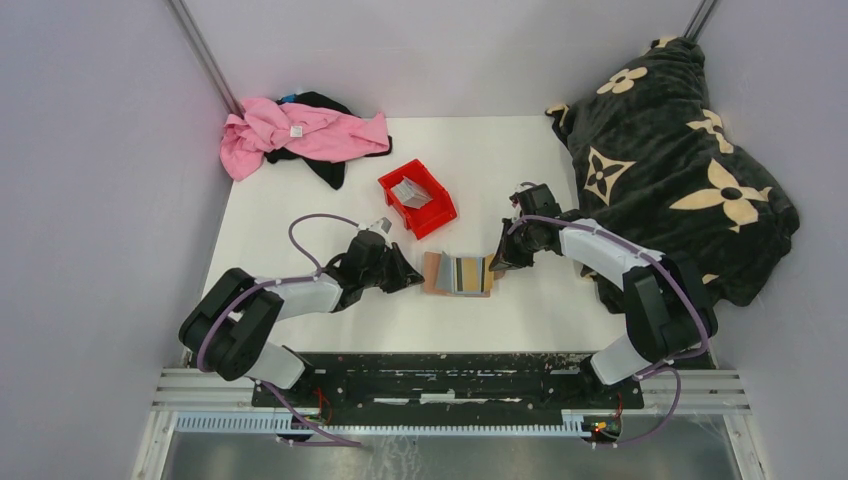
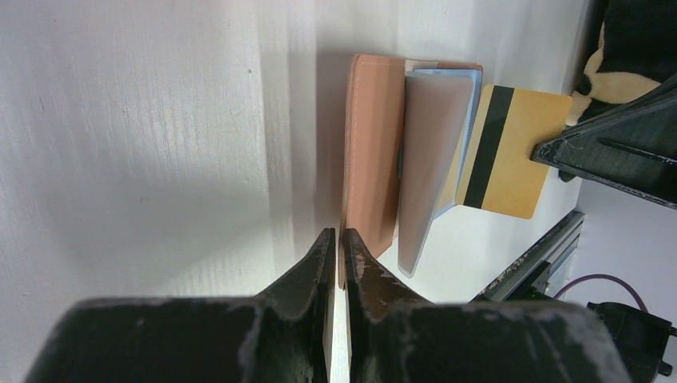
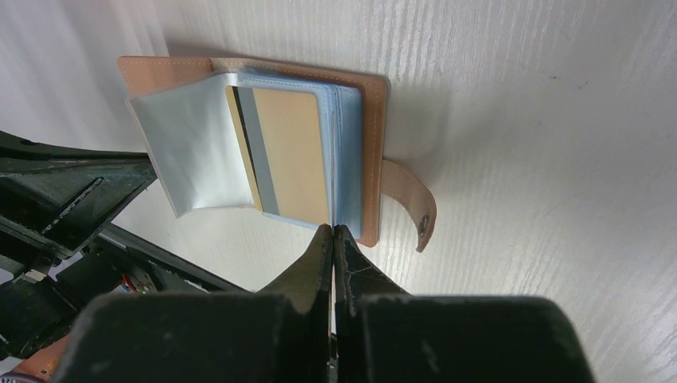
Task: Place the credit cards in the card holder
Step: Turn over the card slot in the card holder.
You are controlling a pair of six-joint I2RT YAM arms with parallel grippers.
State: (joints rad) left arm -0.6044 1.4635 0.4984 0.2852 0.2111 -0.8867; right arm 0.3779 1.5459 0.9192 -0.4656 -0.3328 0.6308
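Far left, low over the tabletop (image 1: 500, 170): left claw (image 2: 337, 235), tips all but together, touching the outer edge of the card holder (image 2: 371, 152). Cannot tell whether pinching it. Just behind, in the red bin (image 1: 440, 215): a few grey credit cards (image 1: 410, 192). Centre: card holder, lying open and flat between both arms, clear sleeves fanned up. Over to the right: right claw (image 3: 332, 230), clamped on the gold card (image 2: 519, 152), not yet tucked into a sleeve.
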